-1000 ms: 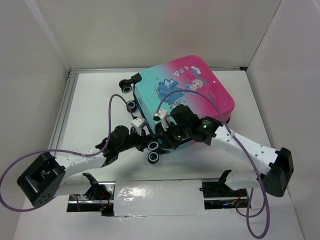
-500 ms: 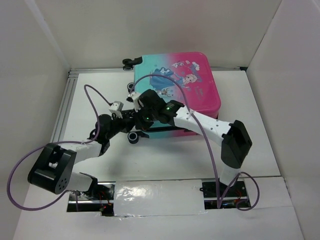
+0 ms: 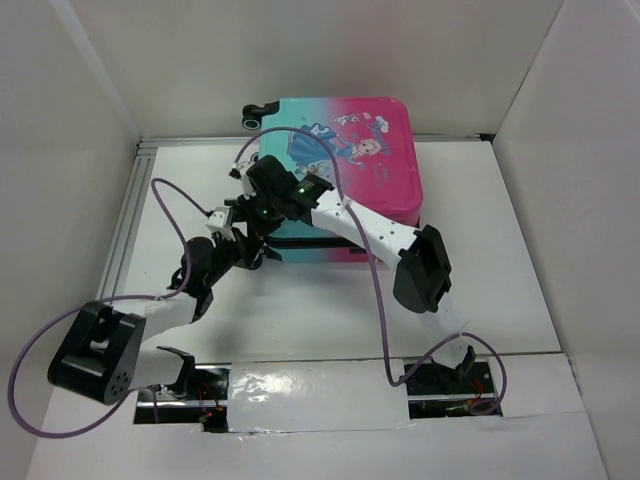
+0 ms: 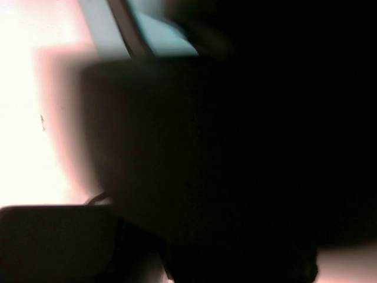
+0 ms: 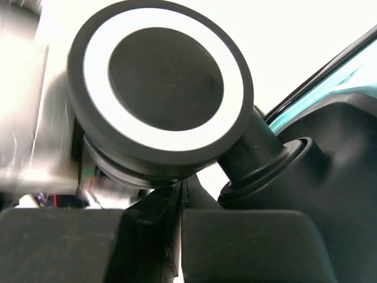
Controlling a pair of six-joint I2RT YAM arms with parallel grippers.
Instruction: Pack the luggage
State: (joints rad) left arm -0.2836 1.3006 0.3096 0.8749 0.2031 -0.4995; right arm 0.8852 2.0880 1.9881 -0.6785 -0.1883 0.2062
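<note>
Item: luggage (image 3: 372, 165), closed, lying flat at the far end of the desk (image 3: 505, 265), far edge near the back wall (image 3: 300, 60).
Right arm: elbow folded, forearm stretched leftward over the shell; right hand (image 3: 256, 212) at the case's near-left corner, fingers narrowed to a slit just below a black caster (image 5: 160, 88).
Left arm: reaching forward; left hand (image 3: 238, 252) at the same corner, opening cannot be told, view dark.
Room: bare desk right and near.
</note>
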